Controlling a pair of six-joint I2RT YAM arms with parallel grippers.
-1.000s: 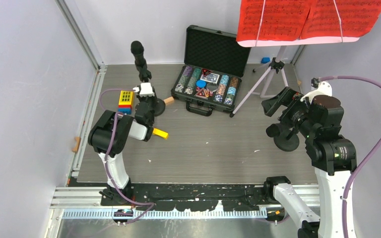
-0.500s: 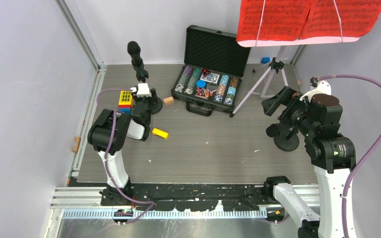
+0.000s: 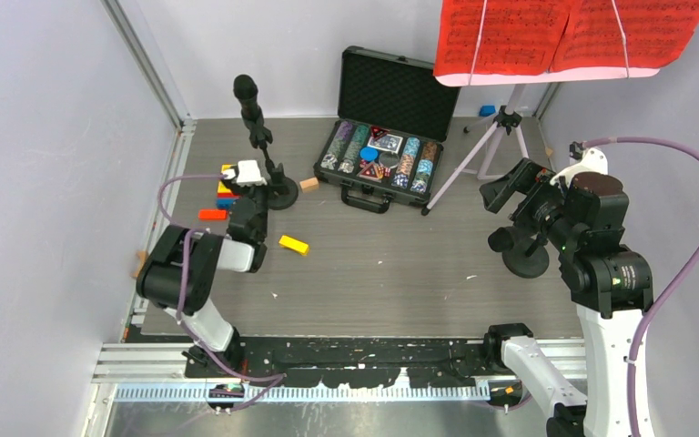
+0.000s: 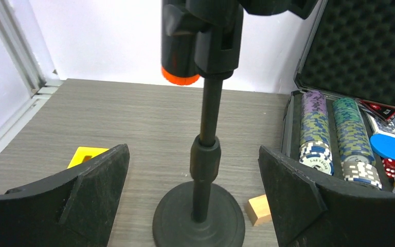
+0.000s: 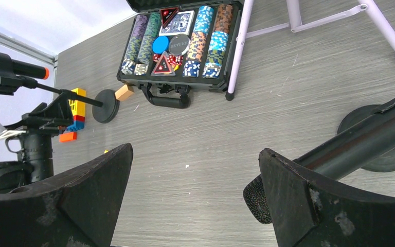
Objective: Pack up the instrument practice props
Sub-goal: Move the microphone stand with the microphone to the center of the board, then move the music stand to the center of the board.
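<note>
The left gripper (image 4: pixel 193 152) holds its fingers wide around the pole (image 4: pixel 208 116) of the upright microphone (image 3: pixel 248 93) at the table's (image 3: pixel 373 269) back left, touching nothing, having just let go of it and now backing away, while the right gripper (image 5: pixel 195 153), equally wide, hovers by the second microphone (image 5: pixel 339 148).

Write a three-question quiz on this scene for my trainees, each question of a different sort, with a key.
1. True or false: the left gripper stands open, with the microphone pole between its fingers and touching neither.
2. What lies on the music stand? A a blue towel; B red sheet music; C a green book.
3. Fill in: the lid of the chip case is ___.

Key: 1 true; 2 B; 3 open.
</note>
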